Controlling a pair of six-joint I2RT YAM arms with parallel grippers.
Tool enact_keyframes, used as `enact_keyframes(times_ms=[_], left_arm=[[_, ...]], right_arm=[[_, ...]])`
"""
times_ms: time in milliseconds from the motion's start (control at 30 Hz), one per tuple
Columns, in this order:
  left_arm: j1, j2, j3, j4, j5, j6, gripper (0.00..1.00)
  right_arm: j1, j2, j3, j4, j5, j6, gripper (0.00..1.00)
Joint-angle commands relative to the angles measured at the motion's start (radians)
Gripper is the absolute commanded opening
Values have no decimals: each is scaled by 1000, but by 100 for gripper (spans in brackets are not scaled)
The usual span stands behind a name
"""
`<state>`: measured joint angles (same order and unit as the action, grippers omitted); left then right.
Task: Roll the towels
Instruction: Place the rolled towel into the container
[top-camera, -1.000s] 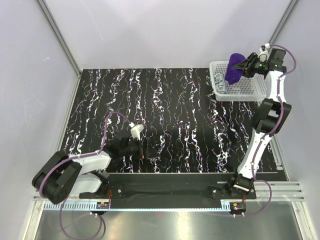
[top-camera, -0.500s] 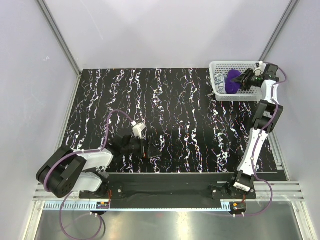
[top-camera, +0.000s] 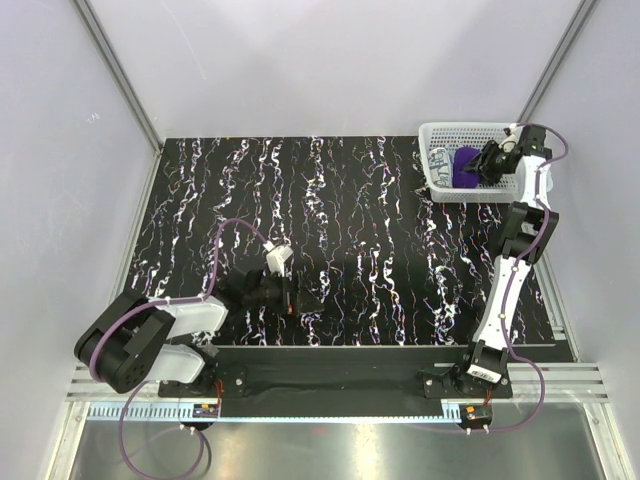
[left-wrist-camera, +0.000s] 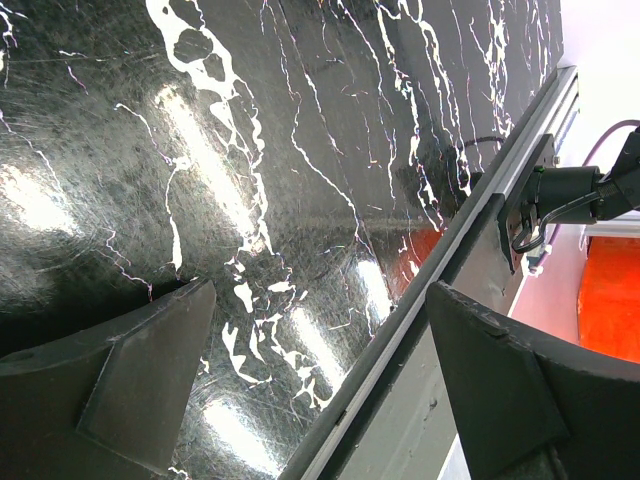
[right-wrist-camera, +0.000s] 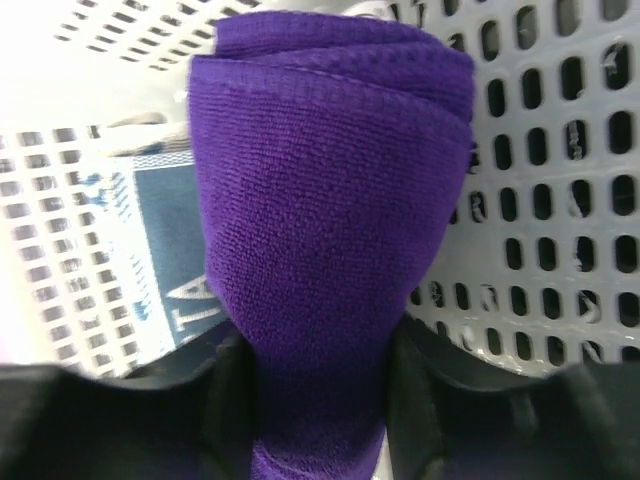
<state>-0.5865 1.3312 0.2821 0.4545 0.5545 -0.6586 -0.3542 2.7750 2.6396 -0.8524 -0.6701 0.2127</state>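
Vs. a sec. ago, the purple towel (top-camera: 464, 167) has been brought down from above the basket (top-camera: 478, 192) to inside it, upper right of the top view, w/ the right arm (top-camera: 510, 270) lowered. The left arm (top-camera: 175, 322) has been shifted slightly toward frame centre, lower left. In the right wrist view the purple towel is shown as a thick roll w/ layered edges at its top end. It is clamped at its lower end btw. the right jaws, which are pressed against both its sides, so release is judged not yet made. The patterned towel (right-wrist-camera: 165, 255) is seen just left of it, against the basket's mesh floor. Whether that one is fully rolled can't be told, as only a part is shown. The left jaws are held wide apart w/ nothing btw. them, low over the near edge of the tabletop (top-camera: 340, 200). Meaning for the task: both towels are now in the basket and rolling of the purple one looks done. Prob. only letting go and pulling the arm back is left.
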Motion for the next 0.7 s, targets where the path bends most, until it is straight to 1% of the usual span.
enact_keyframes(times_ms=[0,67,133,167,233,367,400,533,667], left_arm=[[2,39,-11,-91,-31,39,97],[2,39,-9,-91,-30,39,97],[2,40,-8,-91,-30,40,97],[2,39,-8,-91,-30,39,97],[2,42,-9,-91,-31,40,97],[2,42,-9,-91,-30,40,97],[2,40,-8,-92,-30,42,97],[2,39,-8,-93,-31,42,97],[2,39,-11,-91,-34,39,97]], right_arm=[[17,-12,26,-66,155,-85,52],[26,-14,36,-76,202,-102,60],[30,-23,34,-82,234,-119,66],[31,-28,33,-82,240,-121,72],[31,-40,28,-80,254,-122,77],[31,-61,25,-82,270,-115,81],[31,-71,26,-80,274,-110,83],[31,-127,19,-74,332,-99,89],[31,-179,-4,-63,342,-93,91]])
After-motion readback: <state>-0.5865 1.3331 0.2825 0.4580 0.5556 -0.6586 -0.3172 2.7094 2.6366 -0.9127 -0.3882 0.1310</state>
